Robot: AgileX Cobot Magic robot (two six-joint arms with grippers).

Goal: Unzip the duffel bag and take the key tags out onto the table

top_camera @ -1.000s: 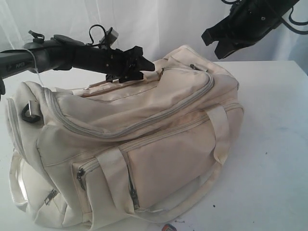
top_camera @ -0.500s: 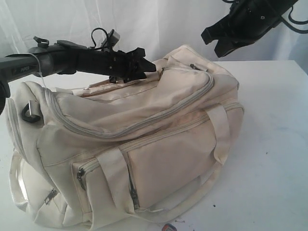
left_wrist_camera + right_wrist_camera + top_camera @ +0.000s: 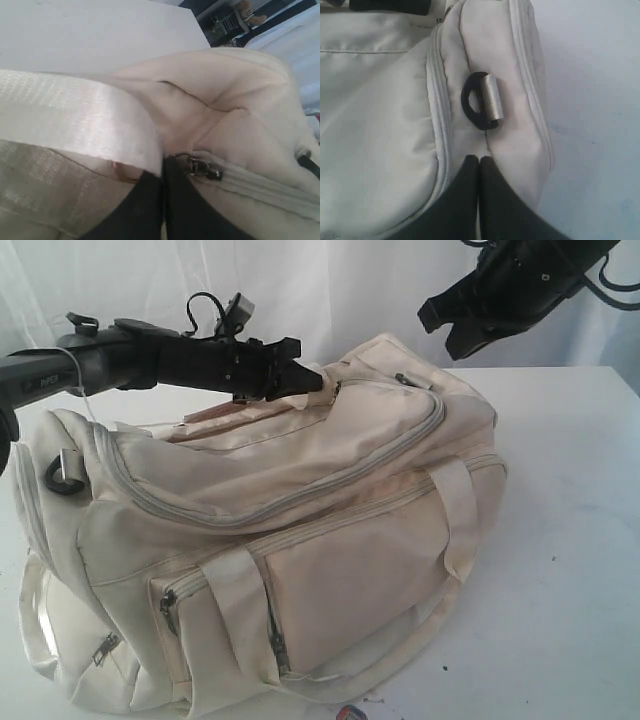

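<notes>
Bag (image 3: 330, 490) is lying zipped on the white table (image 3: 580, 490), curtain (image 3: 330, 290) hanging behind. Left gripper (image 3: 163, 160), spread a second ago, is pressing together at the zipper pull (image 3: 202, 170); right gripper (image 3: 479, 159) is hovering closed.

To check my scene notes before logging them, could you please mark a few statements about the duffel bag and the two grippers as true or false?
1. The duffel bag lies on the white table. True.
2. The left gripper has its fingers shut at the top of the bag, right beside a zipper pull. True.
3. The right gripper has its fingers spread wide. False: they are shut together.
4. The right gripper grips the black strap ring. False: it hangs above the bag, touching nothing.
5. The bag's top is unzipped and gaping. False: the top zipper looks closed along the length that shows.
</notes>
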